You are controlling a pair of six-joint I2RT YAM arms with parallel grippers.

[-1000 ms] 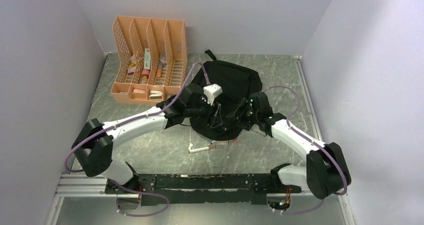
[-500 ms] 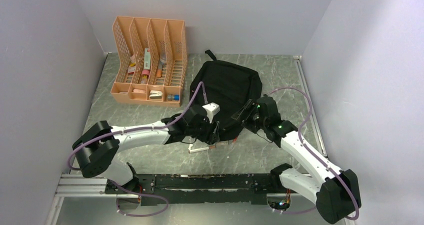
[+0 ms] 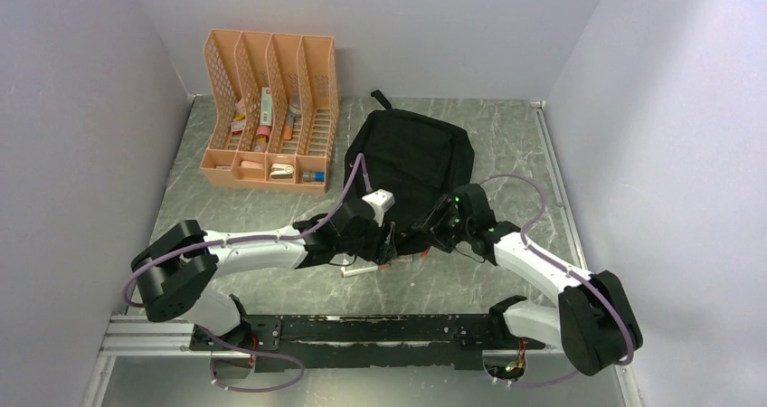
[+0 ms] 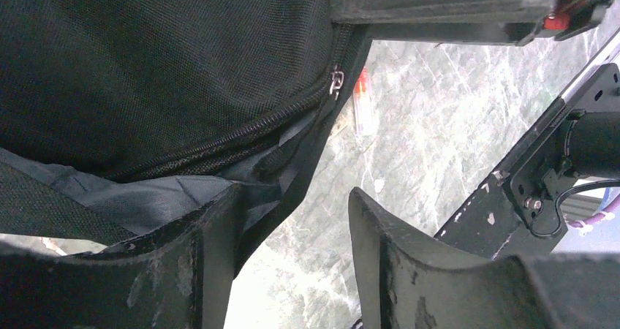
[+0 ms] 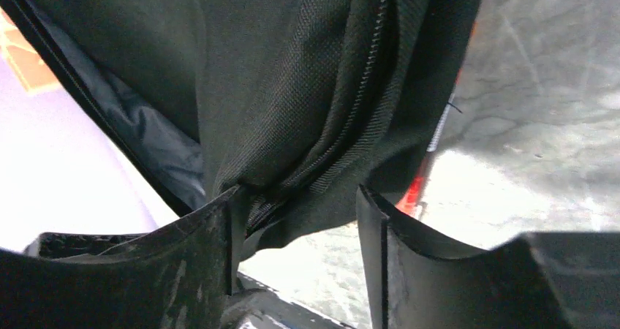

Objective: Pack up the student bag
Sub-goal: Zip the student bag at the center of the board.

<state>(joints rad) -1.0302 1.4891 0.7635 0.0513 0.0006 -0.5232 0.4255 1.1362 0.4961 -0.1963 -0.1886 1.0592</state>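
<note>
Fabric, black and close, fills both wrist views, so most of the student bag (image 3: 411, 158) is cut off there. Only the overhead gives it to me whole, lying flat mid-desk, nearer the far edge than the near one. Its near rim is hidden from above, because my left arm (image 3: 262, 241) and right arm (image 3: 529, 260) meet right over it.

The left jaws stand apart with marble showing in the gap. The bag's edge lies against one finger (image 4: 208, 270) and nothing is pinched. The right jaws are also well apart. A fold of bag with its zipper (image 5: 351, 117) hangs down between them and brushes one finger (image 5: 212, 263), but I see no clamp on it.

A zip pull (image 4: 336, 80) and some grey lining (image 4: 175, 190) show. I cannot tell whether the bag's mouth is open.

The desk (image 3: 506, 136) is grey-green marble with pale walls on three sides. A black rail (image 3: 380, 327) runs along its near edge.

A peach slotted organiser (image 3: 271, 108) sits at the far-left corner, and its contents are too small to name. A white stick-like item (image 3: 362, 268) lies just off the bag's near rim, partly under my left arm. The left wrist view also catches a red-and-clear pen-like thing (image 4: 363, 110) on the marble beside the bag, blurred.
</note>
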